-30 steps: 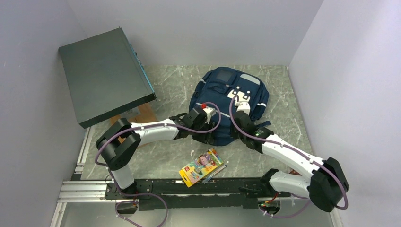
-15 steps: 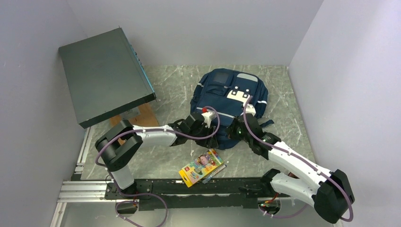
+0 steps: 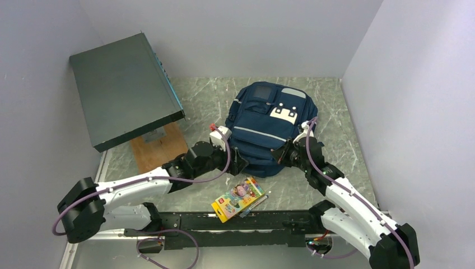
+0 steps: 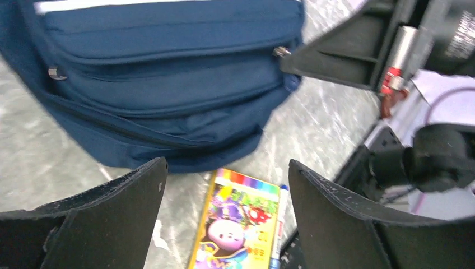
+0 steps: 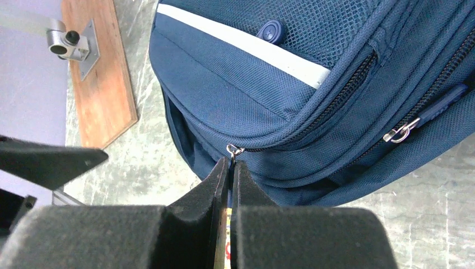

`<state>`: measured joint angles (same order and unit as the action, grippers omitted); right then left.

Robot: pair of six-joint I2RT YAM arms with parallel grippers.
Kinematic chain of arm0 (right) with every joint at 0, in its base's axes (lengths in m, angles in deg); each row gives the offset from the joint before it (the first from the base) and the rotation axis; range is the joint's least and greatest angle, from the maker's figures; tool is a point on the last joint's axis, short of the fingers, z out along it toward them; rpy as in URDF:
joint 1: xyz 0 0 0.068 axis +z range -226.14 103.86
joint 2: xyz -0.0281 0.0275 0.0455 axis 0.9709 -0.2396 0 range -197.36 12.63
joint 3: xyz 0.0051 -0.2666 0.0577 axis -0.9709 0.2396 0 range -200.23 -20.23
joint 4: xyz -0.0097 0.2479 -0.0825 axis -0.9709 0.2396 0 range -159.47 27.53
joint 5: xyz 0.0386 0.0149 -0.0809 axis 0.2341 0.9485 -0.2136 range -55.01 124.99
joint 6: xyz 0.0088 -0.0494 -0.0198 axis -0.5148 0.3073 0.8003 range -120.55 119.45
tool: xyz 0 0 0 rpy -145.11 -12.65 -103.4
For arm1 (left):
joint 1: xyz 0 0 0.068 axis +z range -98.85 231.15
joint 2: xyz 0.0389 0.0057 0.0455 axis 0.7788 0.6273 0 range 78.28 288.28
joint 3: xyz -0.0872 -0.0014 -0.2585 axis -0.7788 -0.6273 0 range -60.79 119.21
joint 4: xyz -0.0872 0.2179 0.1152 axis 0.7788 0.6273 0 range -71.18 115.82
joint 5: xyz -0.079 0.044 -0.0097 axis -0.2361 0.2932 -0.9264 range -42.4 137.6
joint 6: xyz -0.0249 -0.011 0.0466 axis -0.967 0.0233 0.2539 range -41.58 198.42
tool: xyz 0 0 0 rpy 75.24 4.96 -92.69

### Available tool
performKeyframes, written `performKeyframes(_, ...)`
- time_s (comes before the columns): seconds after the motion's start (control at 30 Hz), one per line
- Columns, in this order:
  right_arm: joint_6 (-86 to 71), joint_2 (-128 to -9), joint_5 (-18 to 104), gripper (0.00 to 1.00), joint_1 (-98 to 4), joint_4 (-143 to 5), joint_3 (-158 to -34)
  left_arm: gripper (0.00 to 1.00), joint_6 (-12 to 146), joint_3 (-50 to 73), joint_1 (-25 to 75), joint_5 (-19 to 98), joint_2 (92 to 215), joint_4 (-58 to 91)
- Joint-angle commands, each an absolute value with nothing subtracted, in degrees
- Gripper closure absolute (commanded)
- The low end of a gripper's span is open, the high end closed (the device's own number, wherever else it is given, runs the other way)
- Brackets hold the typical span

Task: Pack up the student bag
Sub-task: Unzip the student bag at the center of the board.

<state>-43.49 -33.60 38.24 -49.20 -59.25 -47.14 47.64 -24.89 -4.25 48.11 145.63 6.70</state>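
The navy blue student bag (image 3: 263,120) lies flat at the middle back of the table, and it also shows in the left wrist view (image 4: 168,84) and the right wrist view (image 5: 269,73). My right gripper (image 3: 287,154) is at the bag's near right edge. It is shut (image 5: 231,168) on a metal zipper pull (image 5: 234,150) of a closed zipper. My left gripper (image 3: 237,162) is open and empty (image 4: 227,171) just off the bag's near edge. It hovers over a colourful yellow box (image 4: 238,224), which lies on the table in front of the bag (image 3: 238,197).
A big dark grey-green flat box (image 3: 123,95) leans at the back left over a wooden board (image 3: 159,148). A pen (image 4: 278,221) lies along the colourful box. The black base rail (image 3: 224,221) runs along the near edge.
My left gripper has risen beside the bag's near edge. My right gripper has risen a little at the bag's near right edge, pinching the zipper pull.
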Motion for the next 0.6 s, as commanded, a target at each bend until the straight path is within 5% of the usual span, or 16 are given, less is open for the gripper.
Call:
performKeyframes(0.0, -41.25, -32.18, 43.88, 1.00, -49.07, -60.89, -48.52, 0.15, 48.18, -24.16, -1.09, 56.26, 146.82, 11.94)
performKeyframes(0.2, -38.74, -33.84, 44.03, 1.00, -49.18, -55.80, -51.90, 0.24, 47.12, -15.41, 1.97, 50.63, 158.34, 21.06)
performKeyframes(0.37, -37.54, -36.79, 44.69, 1.00, -48.94, -54.57, -52.96, 0.56, 42.60, -16.64, 1.82, 39.43, 164.90, 9.72)
performKeyframes(0.57, -42.59, -44.03, 40.08, 1.00, -38.66, -59.57, -56.58, 0.70, 37.56, -14.30, -2.47, 31.61, 173.09, 2.37)
